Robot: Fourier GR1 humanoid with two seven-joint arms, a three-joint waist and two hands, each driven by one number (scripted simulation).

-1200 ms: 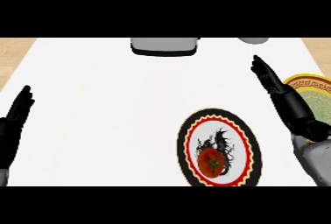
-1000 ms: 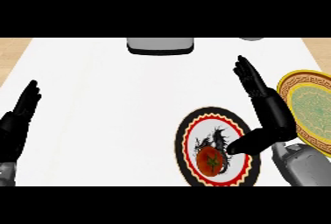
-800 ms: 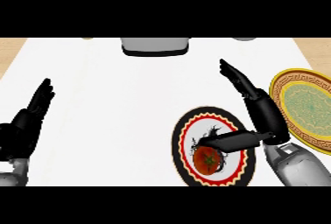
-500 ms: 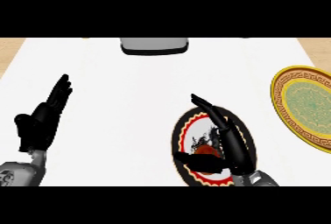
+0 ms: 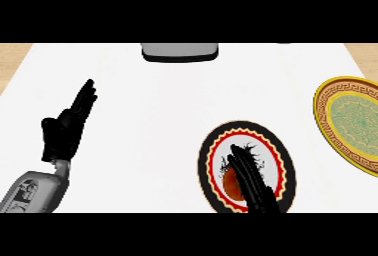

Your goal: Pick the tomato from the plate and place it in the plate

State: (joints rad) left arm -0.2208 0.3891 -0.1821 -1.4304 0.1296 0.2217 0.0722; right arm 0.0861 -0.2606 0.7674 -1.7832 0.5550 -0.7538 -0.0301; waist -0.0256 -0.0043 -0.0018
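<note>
A red tomato (image 5: pixel 232 184) lies on the black, red and white plate (image 5: pixel 274 152) at the lower middle right. My right hand (image 5: pixel 253 183) reaches over that plate from the bottom edge, fingers straight and open, covering the tomato's right side. Whether it touches the tomato I cannot tell. A yellow and green plate (image 5: pixel 353 122) stands at the right edge. At the left my left hand (image 5: pixel 66 129) rests open, fingers pointing up.
A grey box-like object (image 5: pixel 180 51) sits at the counter's far edge, top middle. The white counter (image 5: pixel 170 110) spreads between the hands. Wooden strips show at both upper corners.
My right hand swung left from beside the yellow plate and came down over the dark plate and tomato. My left hand moved inward and up. The view shifted, so more of the yellow plate shows.
</note>
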